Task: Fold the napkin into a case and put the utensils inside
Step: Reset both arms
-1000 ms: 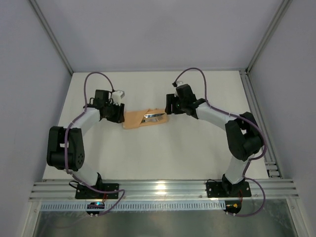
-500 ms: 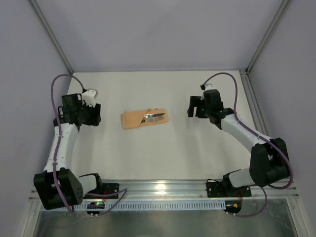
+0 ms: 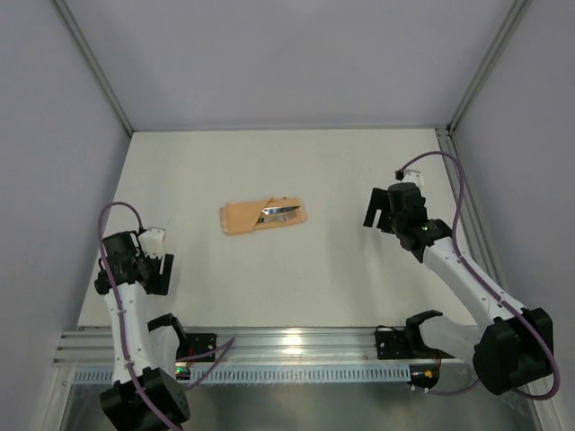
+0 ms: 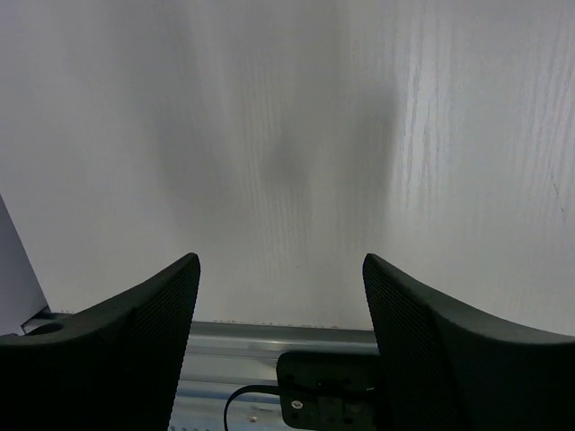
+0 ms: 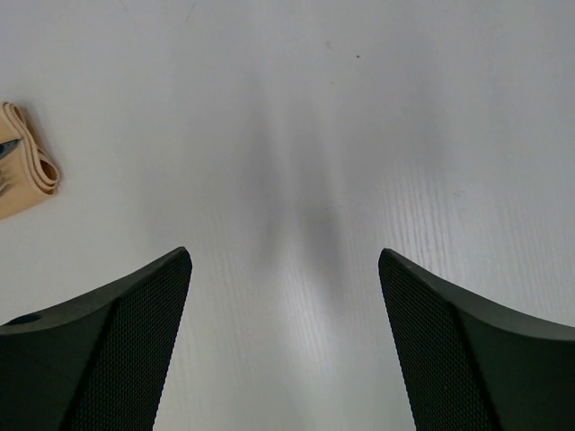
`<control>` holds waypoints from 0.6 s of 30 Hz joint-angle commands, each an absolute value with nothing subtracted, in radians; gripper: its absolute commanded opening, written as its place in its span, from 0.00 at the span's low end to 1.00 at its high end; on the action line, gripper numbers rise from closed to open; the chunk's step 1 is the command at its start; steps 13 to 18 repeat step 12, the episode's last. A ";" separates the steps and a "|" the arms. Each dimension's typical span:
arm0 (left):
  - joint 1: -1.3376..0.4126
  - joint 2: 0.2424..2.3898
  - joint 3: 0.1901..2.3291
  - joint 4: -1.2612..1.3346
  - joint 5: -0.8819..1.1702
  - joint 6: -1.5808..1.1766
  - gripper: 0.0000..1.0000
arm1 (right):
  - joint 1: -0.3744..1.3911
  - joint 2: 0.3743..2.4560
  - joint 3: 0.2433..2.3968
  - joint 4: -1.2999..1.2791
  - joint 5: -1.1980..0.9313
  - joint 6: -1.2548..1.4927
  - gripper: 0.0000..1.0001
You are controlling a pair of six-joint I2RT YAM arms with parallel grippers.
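We see the left tool [image 4: 280, 269] released, its two dark fingers spread wide and holding nothing, above the white bench [image 3: 296, 171] near its front left edge. The right tool [image 5: 285, 260] is also wide open and empty, over the bench's right side. Between them, well apart from both, the peach-orange case [image 3: 241, 219] lies flat mid-bench. The silver ends of the utensils [image 3: 280, 212] show in its right half. One folded end appears at the left edge of the right wrist view.
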State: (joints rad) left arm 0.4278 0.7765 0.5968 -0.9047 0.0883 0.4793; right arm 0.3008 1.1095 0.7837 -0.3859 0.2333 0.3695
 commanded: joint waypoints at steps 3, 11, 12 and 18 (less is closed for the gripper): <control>0.436 0.729 0.600 -0.905 0.078 0.491 0.76 | 0.299 1.060 0.747 -0.523 0.354 0.437 0.89; 0.440 0.759 0.606 -0.914 0.081 0.492 0.76 | 0.299 0.931 0.669 -0.528 0.357 0.402 0.89; 0.442 0.758 0.606 -0.914 0.086 0.491 0.76 | 0.299 0.910 0.661 -0.520 0.367 0.400 0.89; 0.442 0.758 0.606 -0.914 0.086 0.491 0.76 | 0.299 0.910 0.661 -0.520 0.367 0.400 0.89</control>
